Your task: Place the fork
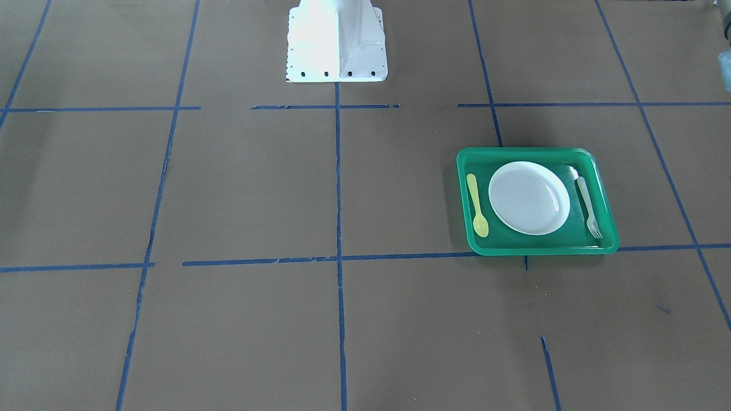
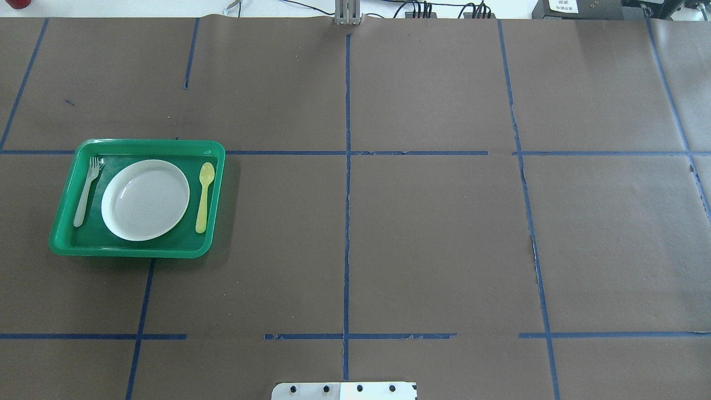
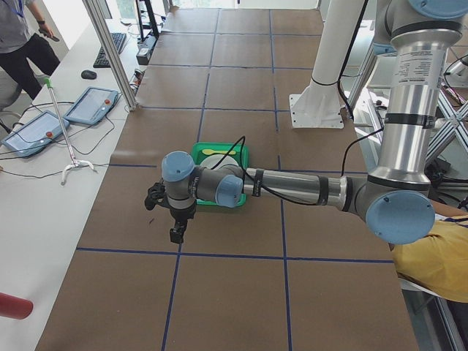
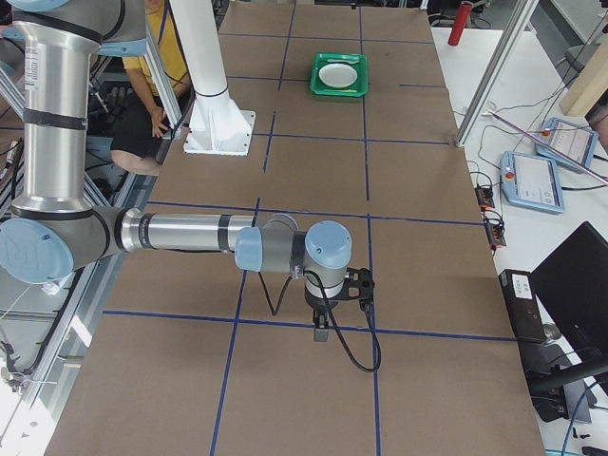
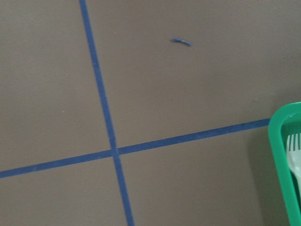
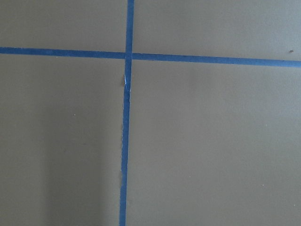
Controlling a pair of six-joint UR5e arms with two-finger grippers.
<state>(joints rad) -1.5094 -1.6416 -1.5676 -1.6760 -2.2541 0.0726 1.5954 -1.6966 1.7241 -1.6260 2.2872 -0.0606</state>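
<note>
The pale translucent fork (image 2: 86,191) lies inside the green tray (image 2: 139,145), along its left side, tines pointing away from the robot. It also shows in the front-facing view (image 1: 588,208), and its tines show in the left wrist view (image 5: 294,149). A white plate (image 2: 145,200) sits in the tray's middle, with a yellow-green spoon (image 2: 204,195) on its right. My left gripper (image 3: 176,232) hangs above the table beside the tray; I cannot tell whether it is open or shut. My right gripper (image 4: 321,331) is far from the tray; I cannot tell its state either.
The table is covered in brown paper with a grid of blue tape. The robot's white base (image 1: 337,40) stands at the middle of the near edge. Operators' tablets (image 3: 91,104) and cables lie on a side bench beyond the table's far edge.
</note>
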